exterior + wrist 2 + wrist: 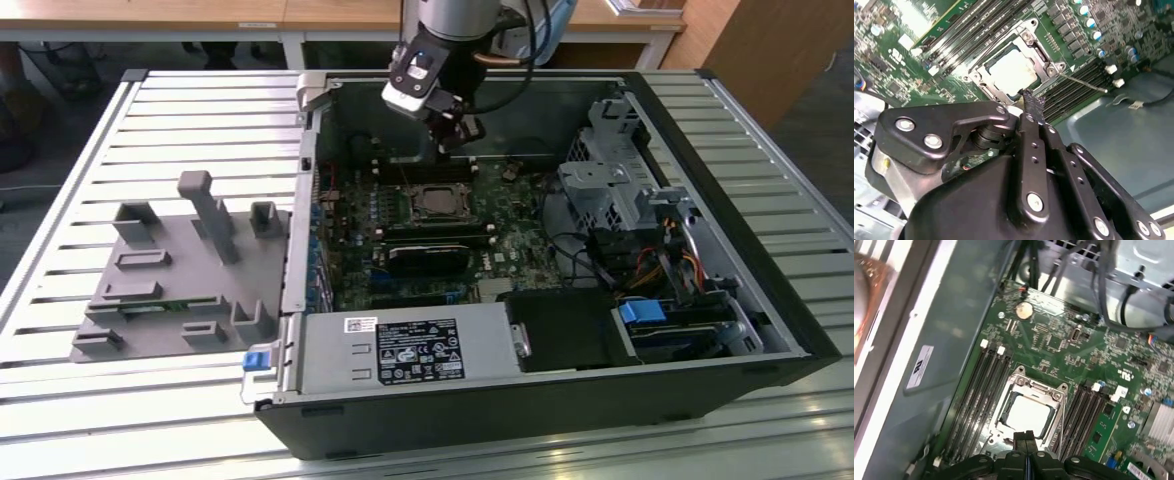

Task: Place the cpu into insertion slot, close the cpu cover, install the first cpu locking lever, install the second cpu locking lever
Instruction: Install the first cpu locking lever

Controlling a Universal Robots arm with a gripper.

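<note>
Showing a thin lever (1085,83), the second wrist view has fingers (1032,107) pinched together near the cpu (1011,70).

Tallies up as one cpu (1028,416), one cpu cover (1036,386), two banks of memory slots (974,400), one coin cell (1024,310), one gripper (1026,436), one computer case (534,425), one power supply (400,352) and one grey fixture (147,290).
</note>
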